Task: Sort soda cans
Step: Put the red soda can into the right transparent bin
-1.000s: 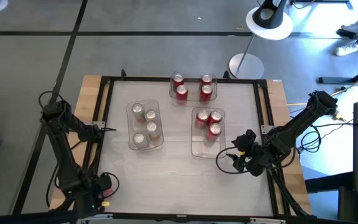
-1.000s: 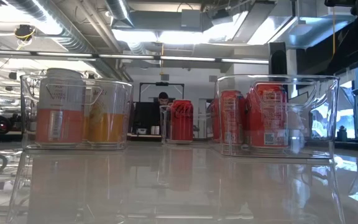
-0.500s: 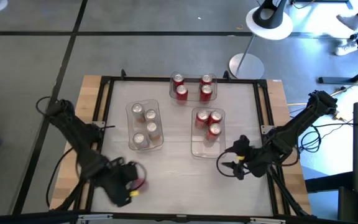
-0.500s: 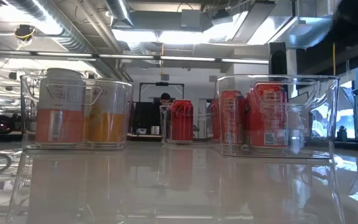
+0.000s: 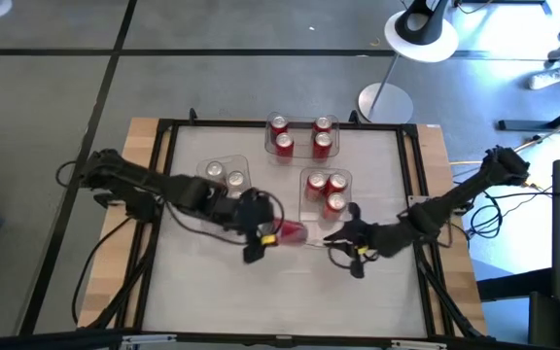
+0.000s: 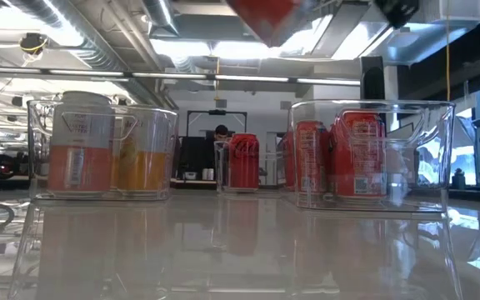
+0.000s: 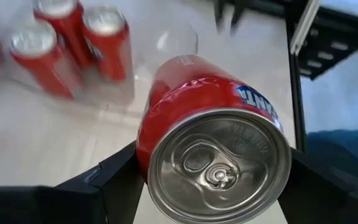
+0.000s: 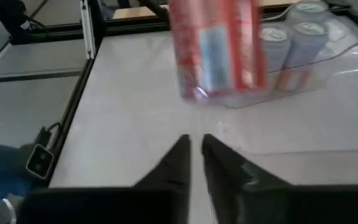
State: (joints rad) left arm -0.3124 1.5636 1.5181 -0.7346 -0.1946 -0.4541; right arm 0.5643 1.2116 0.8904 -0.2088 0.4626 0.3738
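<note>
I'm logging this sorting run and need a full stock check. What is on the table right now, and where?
Held can: one, red, carried sideways above the table, near the right bin.
Back bin: one, clear, far edge; four red cans.
Right bin: one, clear, right of centre; three red cans.
Left bin: one, clear, partly under the left arm; two silver-topped cans visible, with orange and pale bodies in the low view.
Left end effector: shut on the held can.
Right end effector: shut, empty, facing the held can.
</note>
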